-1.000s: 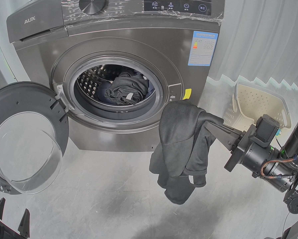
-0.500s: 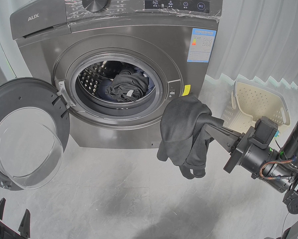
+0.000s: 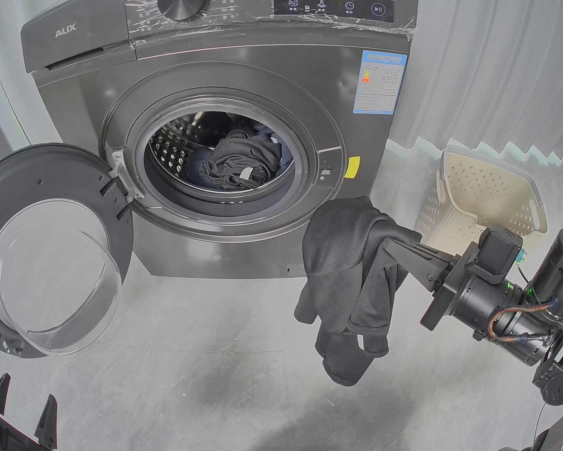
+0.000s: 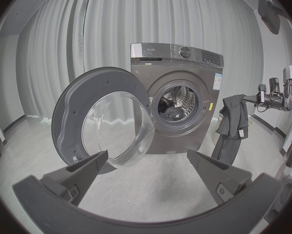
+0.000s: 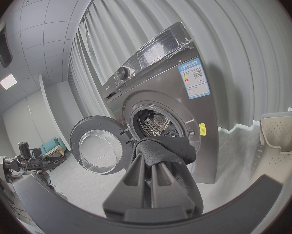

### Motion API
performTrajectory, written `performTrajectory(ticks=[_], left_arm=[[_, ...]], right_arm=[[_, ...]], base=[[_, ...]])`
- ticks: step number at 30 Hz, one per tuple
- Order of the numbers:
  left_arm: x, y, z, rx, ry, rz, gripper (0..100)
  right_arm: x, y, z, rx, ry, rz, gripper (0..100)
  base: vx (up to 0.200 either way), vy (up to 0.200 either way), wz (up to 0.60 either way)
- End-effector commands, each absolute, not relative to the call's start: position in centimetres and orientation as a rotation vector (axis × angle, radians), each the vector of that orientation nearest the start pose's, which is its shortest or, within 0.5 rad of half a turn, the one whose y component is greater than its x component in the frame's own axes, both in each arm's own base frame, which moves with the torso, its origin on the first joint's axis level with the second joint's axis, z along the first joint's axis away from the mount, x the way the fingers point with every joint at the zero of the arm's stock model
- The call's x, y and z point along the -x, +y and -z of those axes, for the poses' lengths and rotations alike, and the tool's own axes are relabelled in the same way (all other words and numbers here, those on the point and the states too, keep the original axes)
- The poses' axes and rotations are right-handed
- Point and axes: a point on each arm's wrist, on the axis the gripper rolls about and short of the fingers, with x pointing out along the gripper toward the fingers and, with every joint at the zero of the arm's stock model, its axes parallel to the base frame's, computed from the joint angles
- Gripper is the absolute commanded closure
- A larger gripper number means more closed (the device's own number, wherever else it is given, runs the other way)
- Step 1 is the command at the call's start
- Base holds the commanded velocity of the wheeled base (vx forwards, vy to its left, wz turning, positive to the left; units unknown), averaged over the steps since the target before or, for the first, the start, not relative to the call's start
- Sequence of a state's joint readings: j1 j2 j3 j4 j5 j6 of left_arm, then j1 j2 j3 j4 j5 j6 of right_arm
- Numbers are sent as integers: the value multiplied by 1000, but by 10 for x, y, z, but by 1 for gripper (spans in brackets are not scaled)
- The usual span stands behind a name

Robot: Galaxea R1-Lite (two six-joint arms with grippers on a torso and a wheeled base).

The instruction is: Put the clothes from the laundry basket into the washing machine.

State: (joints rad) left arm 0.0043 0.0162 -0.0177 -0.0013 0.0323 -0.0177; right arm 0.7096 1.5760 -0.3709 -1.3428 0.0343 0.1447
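dark garment [image 3: 344, 264] sagged lower, draped over right end effector [image 5: 151, 166] pinching it

The washing machine [image 3: 231, 76] has a satin grey metal-looking shell with crinkly clear film [image 3: 262, 7] over the top panel, and the drum [image 3: 168, 151] is shiny perforated metal. Its door [image 3: 49, 176] is matt grey plastic around a glossy clear window [image 3: 49, 277]. The dark garment [image 3: 344, 264] is soft matt cloth, and the laundry basket [image 3: 482, 189] is smooth cream plastic.
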Motion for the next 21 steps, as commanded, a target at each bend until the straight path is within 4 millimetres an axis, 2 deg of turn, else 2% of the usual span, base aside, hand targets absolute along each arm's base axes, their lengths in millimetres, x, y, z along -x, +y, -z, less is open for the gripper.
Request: performTrajectory(ticks=[1,6,12,16,17,18,19,20,21], left_arm=[[22,1,-76,6,8,-38,0],[22,1,-76,-8,8,-37,0],[22,0,-76,-23,5,-20,0],[22,-1,-77,-63,-5,17,0],[24,-1,-85,-47,-51,34,0],[30,-2,-107,-31,-154,52,0],[33,-2,-120,-23,-200,57,0],[38,-3,-146,-18,-265,82,0],[35,-3,-164,-23,-248,134,0]], right_arm=[[-177,158,-177,-184,-77,-767,100],[-184,169,-176,-184,-71,-777,100],[-191,204,-178,-236,-91,-822,100],[-198,220,-181,-277,-149,-816,100],[-201,223,-183,-286,-167,-806,100],[-202,226,-184,-293,-179,-804,100],[-203,226,-184,-297,-183,-803,100],[-203,228,-186,-303,-192,-802,100],[-204,229,-188,-310,-203,-801,100]], base=[[0,0,0],[0,0,0],[0,0,0],[0,0,0],[0,0,0],[0,0,0],[0,0,0],[0,0,0],[0,0,0]])
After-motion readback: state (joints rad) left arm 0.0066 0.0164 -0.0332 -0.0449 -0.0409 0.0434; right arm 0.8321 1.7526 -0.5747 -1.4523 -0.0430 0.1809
